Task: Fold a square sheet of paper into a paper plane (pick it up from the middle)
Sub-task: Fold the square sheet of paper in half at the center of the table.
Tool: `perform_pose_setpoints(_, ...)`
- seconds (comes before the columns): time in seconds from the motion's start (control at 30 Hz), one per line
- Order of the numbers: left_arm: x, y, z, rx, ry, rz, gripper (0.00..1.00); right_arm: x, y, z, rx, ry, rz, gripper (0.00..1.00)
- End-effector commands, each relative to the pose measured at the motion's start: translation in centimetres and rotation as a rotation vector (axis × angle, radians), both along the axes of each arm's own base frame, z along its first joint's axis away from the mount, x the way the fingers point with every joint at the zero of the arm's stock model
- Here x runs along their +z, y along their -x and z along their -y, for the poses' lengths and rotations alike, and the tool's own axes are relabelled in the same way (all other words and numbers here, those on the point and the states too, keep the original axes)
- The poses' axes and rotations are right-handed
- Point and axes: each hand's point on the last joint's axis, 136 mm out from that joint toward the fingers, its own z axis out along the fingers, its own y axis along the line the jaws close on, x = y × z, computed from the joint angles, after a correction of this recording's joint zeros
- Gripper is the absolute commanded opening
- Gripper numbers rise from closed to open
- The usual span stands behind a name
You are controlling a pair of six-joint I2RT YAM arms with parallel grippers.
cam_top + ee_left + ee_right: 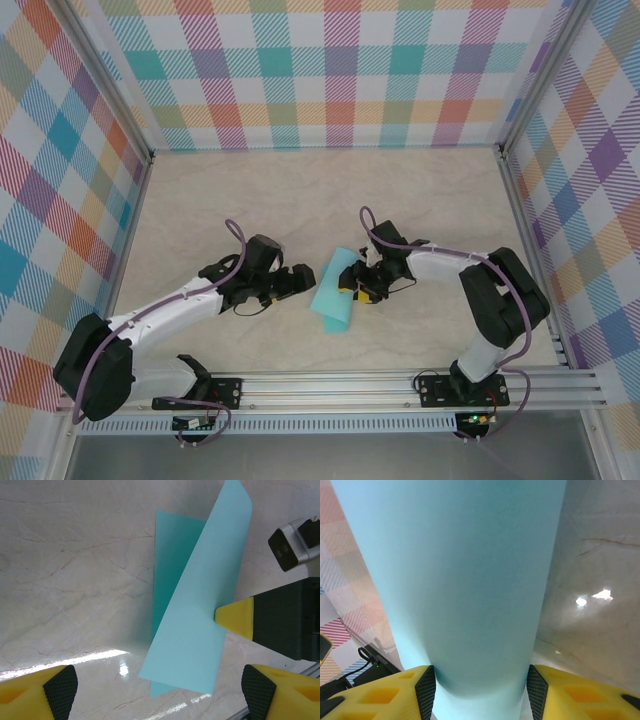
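The square sheet of paper (pixel 332 295) is light teal and bent over on itself at the table's middle. In the left wrist view one part lies flat while the paler flap (pixel 200 605) stands up and leans right. My right gripper (pixel 358 283) is part open at the sheet: the paper (pixel 465 580) bows between its two black pads (pixel 426 690), filling the gap. One of its yellow fingertips (pixel 234 620) touches the flap's right edge. My left gripper (pixel 295 282) sits just left of the paper, open, with nothing between its fingers (pixel 60 687).
The marble-look table (pixel 200 200) is bounded by checked walls on three sides. An aluminium rail (pixel 400 385) with the arm bases runs along the near edge. The right arm's body (pixel 295 540) is close to the right of the paper.
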Motion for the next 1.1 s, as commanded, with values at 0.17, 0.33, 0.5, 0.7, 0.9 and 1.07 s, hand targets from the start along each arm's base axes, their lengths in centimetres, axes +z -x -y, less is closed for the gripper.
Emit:
perform_pose_setpoints(0.17, 1.2, -0.1, -0.3, 0.001, -0.004, 0.032, 0.87, 0.3, 0.2, -1.9, 0.059, -0.008, 0.004, 0.50)
perform_pose_setpoints(0.33, 1.0, -0.2, 0.0, 0.004, 0.004, 0.018, 0.77, -0.4, 0.7, 0.9, 0.116, 0.162, 0.038, 0.58)
perform_pose_setpoints(0.5, 0.9, -0.5, 0.3, 0.002, 0.015, 0.019, 0.67, -1.0, 1.1, 1.5, 0.193, 0.216, 0.023, 0.64)
perform_pose_setpoints(0.7, 0.5, -0.8, 1.0, 0.004, 0.028, 0.001, 0.58, -1.9, 1.3, 1.2, 0.245, 0.207, -0.003, 0.70)
perform_pose_setpoints(0.9, 0.3, -0.9, 1.1, 0.009, 0.022, -0.005, 0.58, -2.3, 1.7, 1.3, 0.315, 0.216, -0.010, 0.75)
perform_pose_setpoints(1.07, 0.3, -1.1, 1.1, 0.014, 0.018, -0.004, 0.57, -2.5, 1.8, 2.2, 0.367, 0.279, -0.022, 0.81)
